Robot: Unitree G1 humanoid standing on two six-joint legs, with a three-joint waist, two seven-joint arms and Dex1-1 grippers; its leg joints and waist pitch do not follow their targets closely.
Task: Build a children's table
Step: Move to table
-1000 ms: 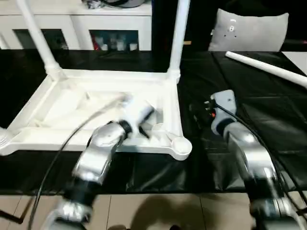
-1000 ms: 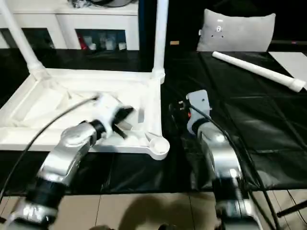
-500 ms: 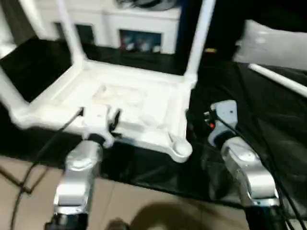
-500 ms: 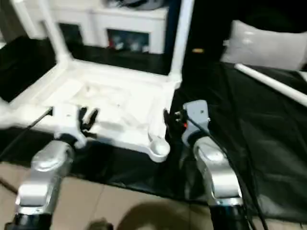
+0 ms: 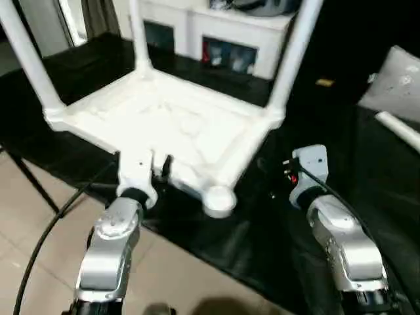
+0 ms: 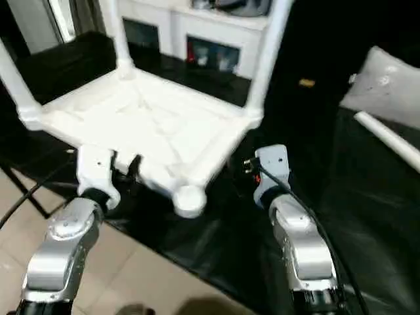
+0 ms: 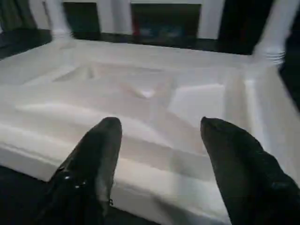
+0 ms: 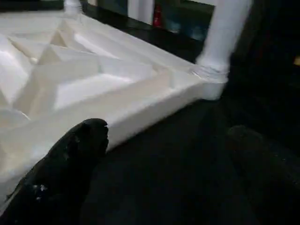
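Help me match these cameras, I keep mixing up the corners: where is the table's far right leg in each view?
Left eye view: the far right leg rises from the back corner, upper right of centre.
Right eye view: same leg, nearer centre.
Left wrist view: the leg stands at the far corner.
Right wrist view: the leg stands close ahead.
Shared landmark: the ribbed underside beside it.

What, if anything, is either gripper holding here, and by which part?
Nothing is held. The left gripper stands open over the table top's near edge; the right gripper is open beside it.
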